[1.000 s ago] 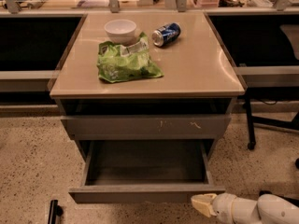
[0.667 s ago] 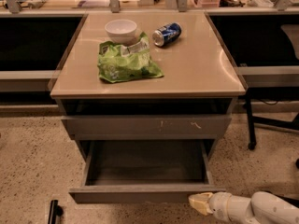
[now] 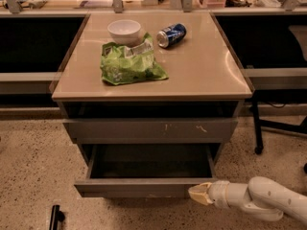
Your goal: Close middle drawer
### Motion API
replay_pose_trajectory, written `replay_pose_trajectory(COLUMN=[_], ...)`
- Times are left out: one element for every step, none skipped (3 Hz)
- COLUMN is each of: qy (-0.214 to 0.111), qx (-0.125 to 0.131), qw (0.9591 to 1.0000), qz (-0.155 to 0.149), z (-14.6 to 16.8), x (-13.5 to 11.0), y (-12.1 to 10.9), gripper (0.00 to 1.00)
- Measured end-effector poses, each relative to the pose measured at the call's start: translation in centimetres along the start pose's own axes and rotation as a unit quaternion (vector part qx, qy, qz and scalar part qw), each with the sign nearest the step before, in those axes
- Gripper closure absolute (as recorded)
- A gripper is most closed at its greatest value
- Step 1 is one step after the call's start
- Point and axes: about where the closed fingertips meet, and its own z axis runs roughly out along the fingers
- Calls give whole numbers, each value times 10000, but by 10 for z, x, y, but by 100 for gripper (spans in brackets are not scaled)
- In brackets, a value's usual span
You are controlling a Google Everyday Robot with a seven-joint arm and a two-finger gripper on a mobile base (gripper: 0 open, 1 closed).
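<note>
The middle drawer [image 3: 144, 188], pulled well out, has slid slightly inward; the end effector [image 3: 195, 194] has crept left against that drawer's front, at its right end; spread or pressed together, I cannot tell; closing has begun.

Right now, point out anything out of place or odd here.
The middle drawer stands pulled far out, with the claw at its front's right end. The blue can lies on its side on the cabinet top.
</note>
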Motion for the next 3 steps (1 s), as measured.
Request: replay_pose_trajectory(qy=[49,34,46], qx=[64,338,636], qw=[9992,9965,9939], qz=[-382,-758,-898], z=[3,5,8], x=[-18,-37,-41], y=[-14,-33,-51], gripper=[100,100,100])
